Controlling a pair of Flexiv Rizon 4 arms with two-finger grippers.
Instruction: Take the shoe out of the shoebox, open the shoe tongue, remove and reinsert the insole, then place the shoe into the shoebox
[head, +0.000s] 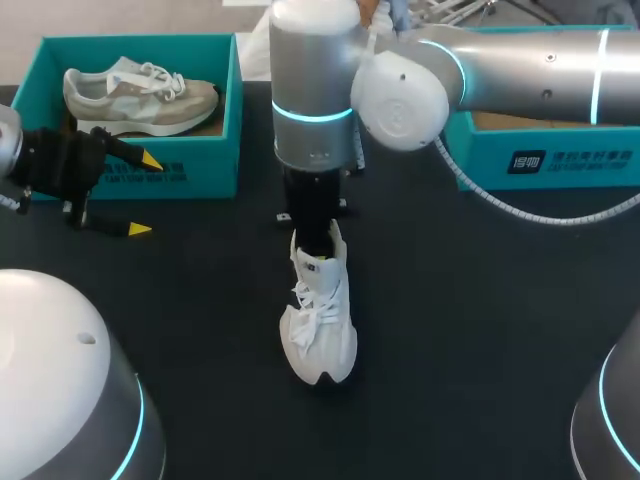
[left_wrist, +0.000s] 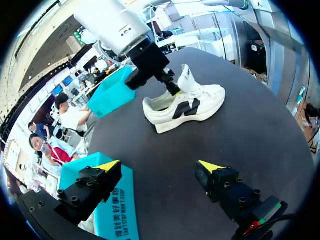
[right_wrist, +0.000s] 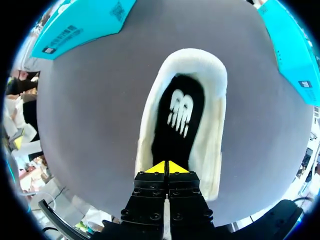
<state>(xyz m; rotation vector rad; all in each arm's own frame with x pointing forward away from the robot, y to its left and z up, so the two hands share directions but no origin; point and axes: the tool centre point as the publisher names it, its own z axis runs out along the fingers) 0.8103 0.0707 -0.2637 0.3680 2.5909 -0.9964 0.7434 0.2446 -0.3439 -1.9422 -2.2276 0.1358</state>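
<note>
**Step in hand (judged): insole removal.**

**Position.** The white shoe stands on the black table, outside both teal boxes. Its toe points toward the robot's base and its tongue is lifted upright.

**Right arm.** The right gripper is down inside the collar, just behind the tongue. Its yellow tips are pressed together over the black insole, which lies flat in the shoe. These views do not show whether an edge of the insole is caught between the tips, so treat the grip as unproven.

**Left arm.** The left gripper hangs empty with its fingers wide apart. It sits in front of the left shoebox, which holds a grey shoe, and is well apart from the white shoe.

**Procedure.**
1. Test the pinch: raise the right gripper slightly and check that the insole edge rises with the tips. If it does not, open narrowly and work one finger under the edge.
2. Bring the left gripper in to hold the toe or sidewall down. The shoe is light and unrestrained, so it will probably lift with the insole.
3. Draw the insole up and back toward the heel, not straight up (its front part sits under the laces and is likely to bind).
4. Avoid brushing the tongue, so it does not fold back over the opening.
</note>
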